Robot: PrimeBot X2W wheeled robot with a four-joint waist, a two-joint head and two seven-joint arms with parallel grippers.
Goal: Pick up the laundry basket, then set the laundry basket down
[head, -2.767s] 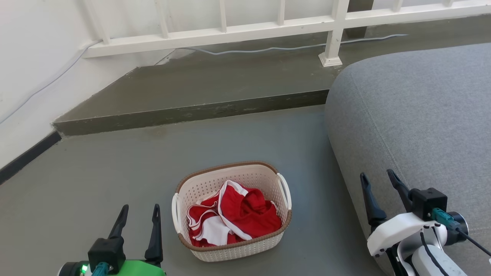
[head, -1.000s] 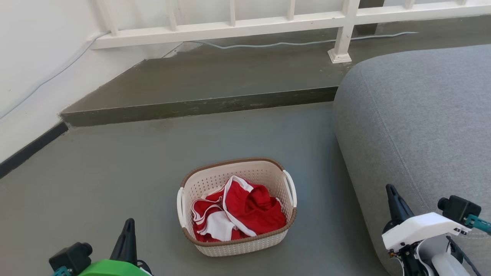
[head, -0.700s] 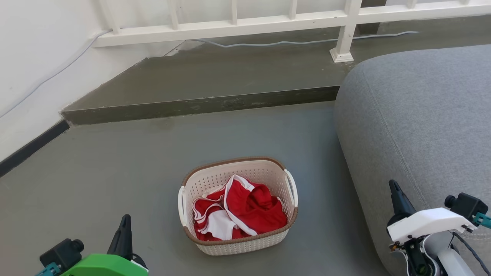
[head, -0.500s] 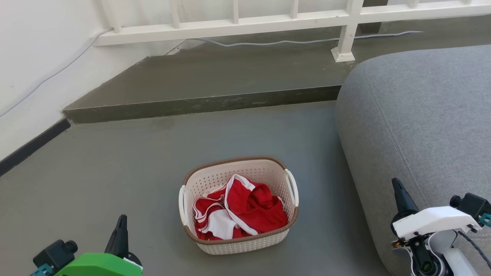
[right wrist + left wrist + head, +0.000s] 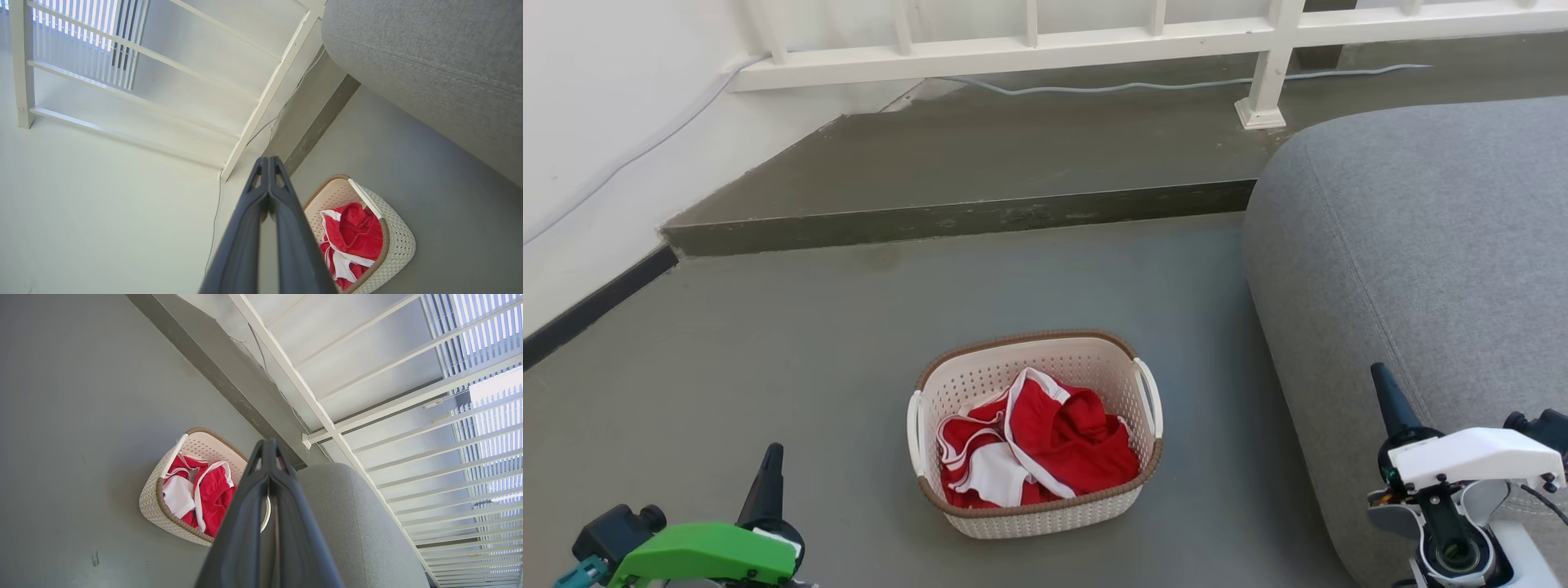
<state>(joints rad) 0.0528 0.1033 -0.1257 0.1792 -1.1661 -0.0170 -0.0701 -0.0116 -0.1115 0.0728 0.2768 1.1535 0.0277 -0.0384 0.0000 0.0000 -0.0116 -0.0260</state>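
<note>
Grey floor (image 5: pixel 809 351), laundry basket (image 5: pixel 1045 520) between left pincer (image 5: pixel 768 478), right pincer (image 5: pixel 1390 402)

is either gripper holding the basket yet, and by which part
Nothing is held. The left gripper and right gripper are both shut on nothing, fingers pressed together, well apart from the laundry basket, which sits on the floor.

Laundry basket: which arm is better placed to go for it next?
Left, probably. The left hand sits nearer the laundry basket, over the floor; the right hand is farther off, by the sofa. Both are shut.
</note>
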